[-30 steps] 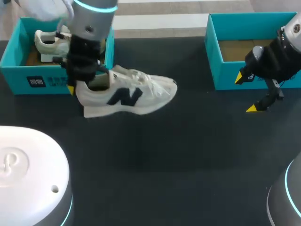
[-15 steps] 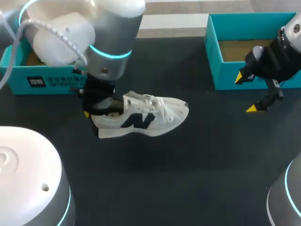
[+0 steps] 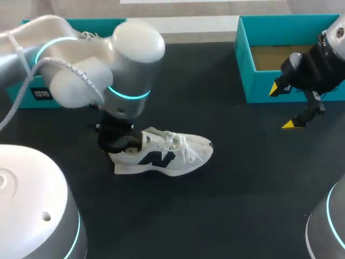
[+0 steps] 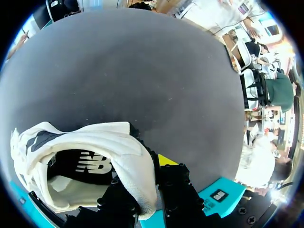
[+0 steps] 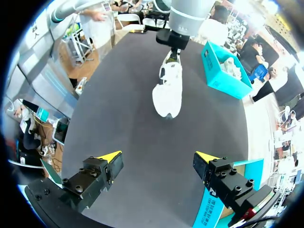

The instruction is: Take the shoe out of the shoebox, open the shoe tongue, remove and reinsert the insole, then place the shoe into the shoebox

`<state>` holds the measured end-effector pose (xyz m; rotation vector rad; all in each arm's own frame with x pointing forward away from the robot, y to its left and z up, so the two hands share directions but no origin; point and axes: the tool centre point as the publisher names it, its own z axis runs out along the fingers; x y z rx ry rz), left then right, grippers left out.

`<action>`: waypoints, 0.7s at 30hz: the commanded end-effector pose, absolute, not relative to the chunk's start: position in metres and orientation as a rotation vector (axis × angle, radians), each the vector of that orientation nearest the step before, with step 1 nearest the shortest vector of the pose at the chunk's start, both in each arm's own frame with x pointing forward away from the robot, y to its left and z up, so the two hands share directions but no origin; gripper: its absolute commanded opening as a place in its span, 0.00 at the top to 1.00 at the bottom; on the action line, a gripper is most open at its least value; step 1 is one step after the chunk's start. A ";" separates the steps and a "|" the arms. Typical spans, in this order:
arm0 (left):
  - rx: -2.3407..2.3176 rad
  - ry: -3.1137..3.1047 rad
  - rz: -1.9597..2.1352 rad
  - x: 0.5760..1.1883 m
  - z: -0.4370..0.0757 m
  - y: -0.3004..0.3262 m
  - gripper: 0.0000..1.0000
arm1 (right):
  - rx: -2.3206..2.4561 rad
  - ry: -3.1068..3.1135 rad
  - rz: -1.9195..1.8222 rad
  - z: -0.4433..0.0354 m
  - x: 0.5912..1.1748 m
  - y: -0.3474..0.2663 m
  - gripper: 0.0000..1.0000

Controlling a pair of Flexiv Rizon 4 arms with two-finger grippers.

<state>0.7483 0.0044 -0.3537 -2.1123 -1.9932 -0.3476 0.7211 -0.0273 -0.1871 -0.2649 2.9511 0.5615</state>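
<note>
A white sneaker [image 3: 164,154] with a dark logo lies on its sole left of the table's middle, toe pointing right. My left gripper [image 3: 116,141] is shut on the sneaker's heel collar. In the left wrist view the white heel fabric [image 4: 137,173] is pinched between the black fingers of the left gripper [image 4: 145,187], and the dark insole [image 4: 85,164] shows inside the sneaker. From the right wrist view the sneaker [image 5: 170,90] lies far ahead of my right gripper [image 5: 156,157]. My right gripper [image 3: 282,107] hangs open and empty by the right shoebox [image 3: 245,65].
The left teal shoebox [image 3: 32,91] stands at the back left, largely hidden by my left arm. In the right wrist view it holds a second white shoe [image 5: 232,64]. The right teal shoebox shows a bare cardboard floor.
My left arm has carried the sneaker from beside the left shoebox toward the front and middle of the table, and lower. My right arm has not moved.
</note>
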 end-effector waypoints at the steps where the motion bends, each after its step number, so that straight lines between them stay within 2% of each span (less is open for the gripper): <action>1: -2.102 -1.993 -0.338 0.755 -0.371 0.003 1.00 | -0.263 2.954 0.556 -0.188 0.722 -0.026 0.00; 7: -2.099 -1.999 -0.306 0.756 -0.376 0.006 1.00 | -0.263 2.954 0.556 -0.188 0.722 -0.026 0.00; 8: -2.096 -2.002 -0.299 0.756 -0.377 0.006 0.95 | -0.263 2.954 0.556 -0.188 0.722 -0.026 0.00; 9: -2.112 -1.999 -0.280 0.756 -0.376 0.006 0.67 | -0.263 2.954 0.556 -0.188 0.722 -0.026 0.00; 11: -2.124 -1.996 -0.261 0.754 -0.373 0.006 0.35 | -0.263 2.954 0.556 -0.188 0.722 -0.026 0.00; 12: -2.136 -1.999 -0.242 0.753 -0.371 0.007 0.00 | -0.263 2.954 0.556 -0.188 0.722 -0.026 0.00; 21: -2.172 -2.157 -0.071 0.745 -0.322 0.014 0.00 | -0.263 2.954 0.556 -0.188 0.722 -0.026 0.00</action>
